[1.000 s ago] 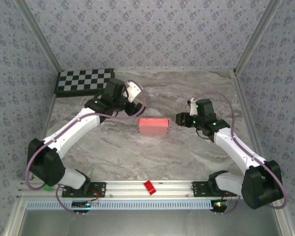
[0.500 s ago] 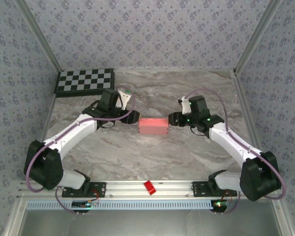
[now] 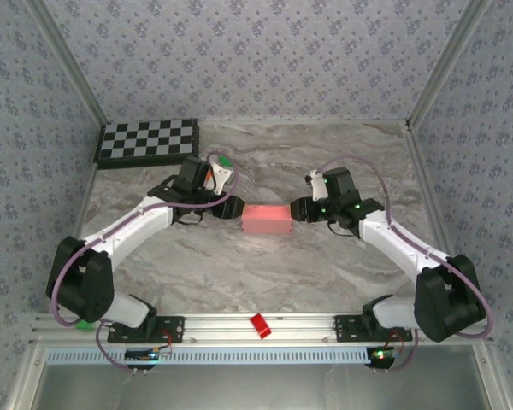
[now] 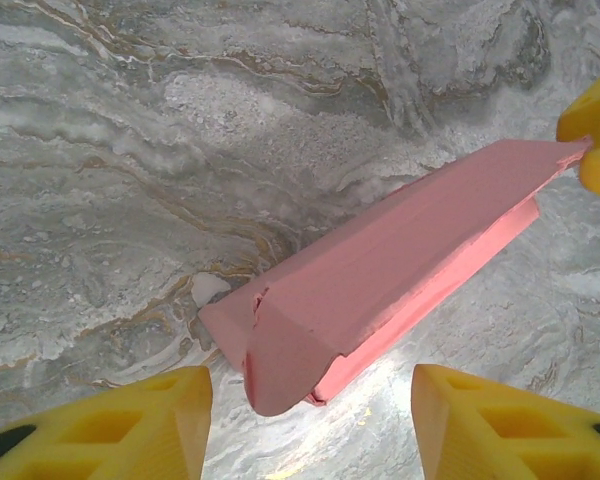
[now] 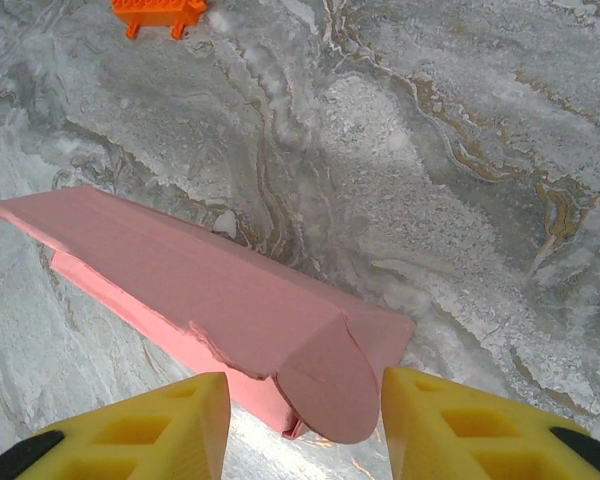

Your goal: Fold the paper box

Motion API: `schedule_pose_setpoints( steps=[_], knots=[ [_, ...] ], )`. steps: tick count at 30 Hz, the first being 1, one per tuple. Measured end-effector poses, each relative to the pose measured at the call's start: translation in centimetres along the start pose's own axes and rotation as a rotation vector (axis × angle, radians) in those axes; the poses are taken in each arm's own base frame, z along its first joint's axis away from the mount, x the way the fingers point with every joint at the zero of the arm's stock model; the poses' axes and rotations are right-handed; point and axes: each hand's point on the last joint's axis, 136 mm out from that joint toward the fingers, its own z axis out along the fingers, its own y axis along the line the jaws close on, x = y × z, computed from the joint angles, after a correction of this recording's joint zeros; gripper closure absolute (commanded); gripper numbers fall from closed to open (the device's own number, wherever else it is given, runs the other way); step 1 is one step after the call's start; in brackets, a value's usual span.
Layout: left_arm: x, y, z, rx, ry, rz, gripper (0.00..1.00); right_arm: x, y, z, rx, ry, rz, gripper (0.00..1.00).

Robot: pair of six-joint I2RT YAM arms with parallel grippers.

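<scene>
Your paper box (image 3: 267, 219) lies at the middle of the grey marbled surface (image 3: 239, 265), one end inside each claw. The left claw (image 3: 234, 207) and right claw (image 3: 296, 209) both stand released, their fingers beside the card, not touching. An orange piece (image 5: 158, 12) is cut off at the frame's top. A checkerboard (image 3: 148, 141) sits far left, under patterned walls (image 3: 256, 60).

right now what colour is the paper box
Plain salmon pink paper box, best in the left wrist view.
</scene>
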Motion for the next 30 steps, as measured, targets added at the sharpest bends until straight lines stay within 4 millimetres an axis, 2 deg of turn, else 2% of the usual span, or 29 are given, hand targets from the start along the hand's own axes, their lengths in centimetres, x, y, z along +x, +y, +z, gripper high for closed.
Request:
schedule_pose_setpoints(
  steps=[5, 16, 25, 30],
  knots=[
    [0.4, 0.1, 0.5, 0.009, 0.020, -0.008, 0.50, 0.4, -0.3, 0.6, 0.005, 0.023, 0.007, 0.62],
    [0.9, -0.1, 1.1, 0.038, 0.043, -0.021, 0.60, 0.5, 0.1, 0.7, -0.002, 0.026, 0.000, 0.67],
    [1.1, -0.4, 1.5, 0.064, 0.043, -0.034, 0.73, 0.4, 0.2, 0.7, -0.004, 0.025, -0.003, 0.71],
    [1.0, -0.4, 1.6, 0.069, 0.039, -0.039, 0.77, 0.2, 0.4, 0.7, -0.007, 0.023, -0.007, 0.72]
  ],
)
